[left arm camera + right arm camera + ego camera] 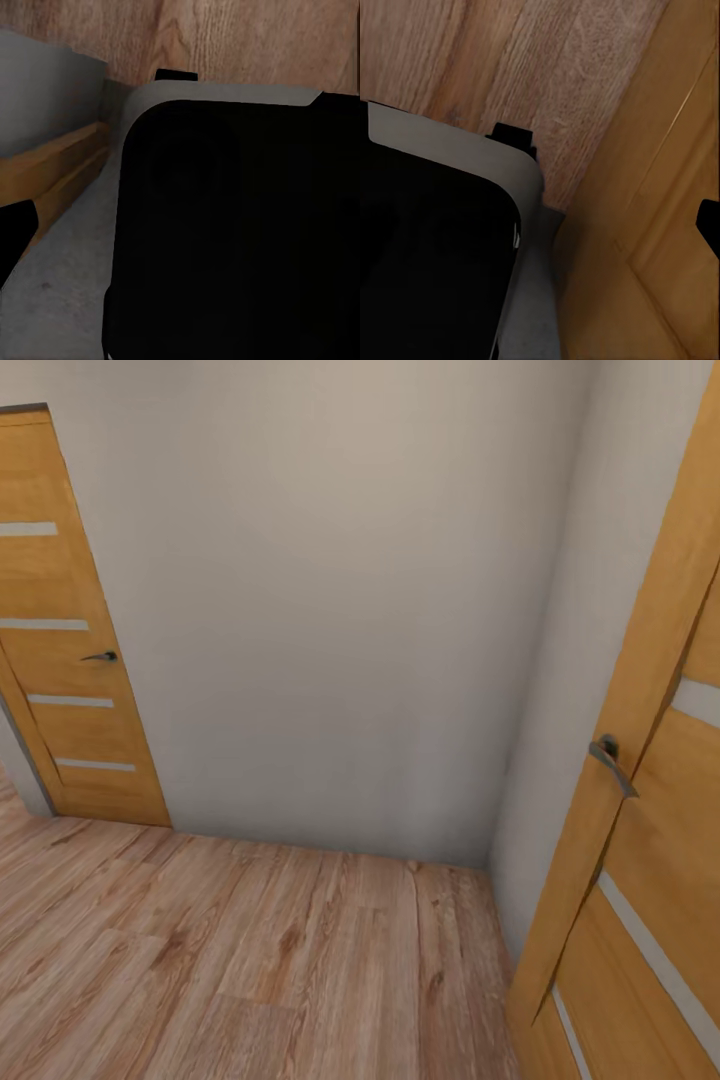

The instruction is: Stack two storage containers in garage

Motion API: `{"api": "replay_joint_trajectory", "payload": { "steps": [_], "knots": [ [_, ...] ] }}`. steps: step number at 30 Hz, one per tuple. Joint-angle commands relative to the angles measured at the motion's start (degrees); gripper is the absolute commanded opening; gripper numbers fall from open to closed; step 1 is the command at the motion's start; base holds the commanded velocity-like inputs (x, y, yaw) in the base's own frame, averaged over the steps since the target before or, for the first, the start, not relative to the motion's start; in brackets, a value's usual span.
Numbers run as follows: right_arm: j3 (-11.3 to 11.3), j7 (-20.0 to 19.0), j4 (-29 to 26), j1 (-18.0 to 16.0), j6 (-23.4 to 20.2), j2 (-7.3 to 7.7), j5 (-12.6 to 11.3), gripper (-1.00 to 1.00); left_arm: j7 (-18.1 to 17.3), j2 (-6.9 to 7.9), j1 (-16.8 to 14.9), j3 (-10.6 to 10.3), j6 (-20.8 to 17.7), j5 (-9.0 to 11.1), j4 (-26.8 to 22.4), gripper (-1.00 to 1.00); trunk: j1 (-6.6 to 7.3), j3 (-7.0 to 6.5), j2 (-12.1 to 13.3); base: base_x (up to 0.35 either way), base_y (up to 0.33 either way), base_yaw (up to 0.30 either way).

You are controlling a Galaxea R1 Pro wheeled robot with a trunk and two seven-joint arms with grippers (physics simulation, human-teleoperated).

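The two storage containers are out of view, and so is the garage. I face a corner of a plain white wall [330, 610] over a light wood-plank floor [250, 960]. In the left wrist view a dark fingertip [15, 232] shows at the frame edge beside my black, grey-rimmed base [240, 225]. The right wrist view has a dark fingertip [709, 225] at its edge, with the base [427, 255] and wood floor [532, 67] beyond. Nothing is seen held, and how either pair of jaws stands cannot be read.
A closed slatted light-wood door [70, 660] with a metal handle [100, 656] stands at the far left. Another slatted wood door [650, 840], with its handle [610, 760], is very close on my right and also appears in the right wrist view [660, 225].
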State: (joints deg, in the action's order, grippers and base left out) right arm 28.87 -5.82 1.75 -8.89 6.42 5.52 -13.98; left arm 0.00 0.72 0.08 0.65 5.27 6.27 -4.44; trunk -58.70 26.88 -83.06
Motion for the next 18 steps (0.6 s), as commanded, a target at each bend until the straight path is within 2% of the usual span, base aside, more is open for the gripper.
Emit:
{"api": "replay_joint_trajectory", "payload": {
  "steps": [1,18],
  "knots": [
    [0.4,-0.33,0.19,-0.07,0.34,-0.01,-0.61,1.0,0.0,0.01,0.01,0.02,0.09,0.49,-0.05,1.0,-0.03,0.05,-0.02,0.321,0.0,0.0],
    [0.4,-0.33,0.19,-0.07,0.42,0.01,-0.61,1.0,0.0,0.07,0.01,-0.01,0.09,0.5,-0.05,1.0,-0.03,0.05,-0.02,0.321,0.0,0.0]
  ]
}}
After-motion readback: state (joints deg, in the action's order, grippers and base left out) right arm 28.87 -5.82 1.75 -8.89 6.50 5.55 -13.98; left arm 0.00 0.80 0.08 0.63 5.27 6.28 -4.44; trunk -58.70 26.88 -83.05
